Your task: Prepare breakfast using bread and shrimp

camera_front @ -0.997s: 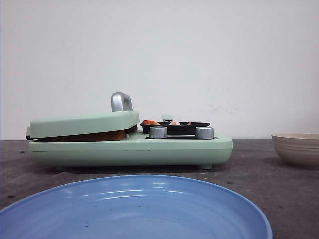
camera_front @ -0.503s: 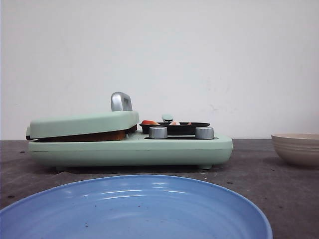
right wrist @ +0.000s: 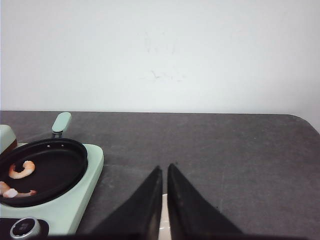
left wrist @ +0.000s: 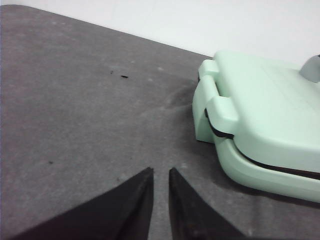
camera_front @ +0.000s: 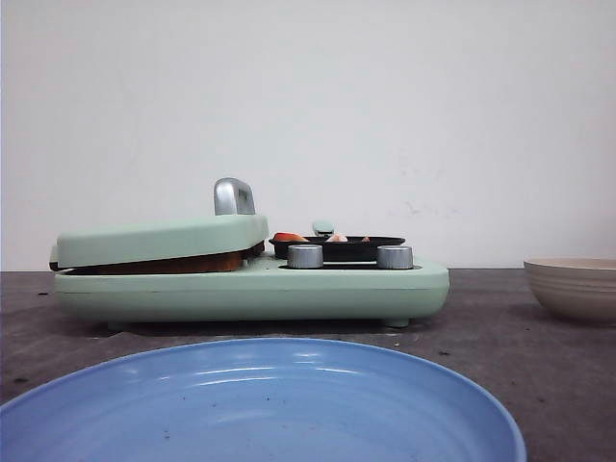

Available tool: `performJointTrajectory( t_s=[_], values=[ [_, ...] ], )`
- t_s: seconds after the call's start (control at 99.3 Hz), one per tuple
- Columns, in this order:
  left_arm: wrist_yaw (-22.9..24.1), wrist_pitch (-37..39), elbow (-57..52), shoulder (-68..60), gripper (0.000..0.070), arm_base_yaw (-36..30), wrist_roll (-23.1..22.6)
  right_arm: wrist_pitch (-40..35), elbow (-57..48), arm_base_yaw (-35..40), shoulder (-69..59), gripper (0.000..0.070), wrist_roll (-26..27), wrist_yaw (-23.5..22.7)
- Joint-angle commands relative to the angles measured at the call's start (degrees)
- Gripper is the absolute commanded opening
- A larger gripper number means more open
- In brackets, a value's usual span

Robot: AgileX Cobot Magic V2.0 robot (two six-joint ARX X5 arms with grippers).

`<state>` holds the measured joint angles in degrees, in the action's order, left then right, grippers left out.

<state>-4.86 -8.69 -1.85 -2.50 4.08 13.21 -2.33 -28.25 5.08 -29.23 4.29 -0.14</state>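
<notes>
Front view shows a mint-green breakfast maker (camera_front: 250, 284) standing on the dark grey table (camera_front: 500, 337), with its hinged grill lid (camera_front: 164, 239) lowered onto the brown-crusted white bread (camera_front: 183, 263), whose edge peeks out under the lid. Beside the lid, on the same appliance, sits a small round black frying pan (camera_front: 339, 247) holding the curled orange-pink shrimp (right wrist: 22, 170); at least two pieces show in the right wrist view. A wide blue plate (camera_front: 260, 404) lies nearest the camera and a ribbed beige bowl (camera_front: 575, 287) stands well apart to the right. The left pincer (left wrist: 160, 192) hovers over bare table near the hinge end of the appliance, its black fingers almost together and holding nothing; the right pincer (right wrist: 164, 187) is likewise nearly closed and empty, near the pan. Judging from this, both foods are on their cooking surfaces, so the cooking step seems in hand. The next move probably calls for raising the lid by its silver handle (camera_front: 234, 196) and plating onto the blue plate. No brand or writing is legible.
</notes>
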Motion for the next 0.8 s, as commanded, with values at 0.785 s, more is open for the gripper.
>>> performJointTrajectory(
  t_s=[0.785],
  values=[
    [-1.6, -1.75, 1.05, 2.34, 0.0, -5.07, -1.03, 0.66, -0.59, 0.09, -0.15, 0.0006, -0.28, 0.17]
  ],
)
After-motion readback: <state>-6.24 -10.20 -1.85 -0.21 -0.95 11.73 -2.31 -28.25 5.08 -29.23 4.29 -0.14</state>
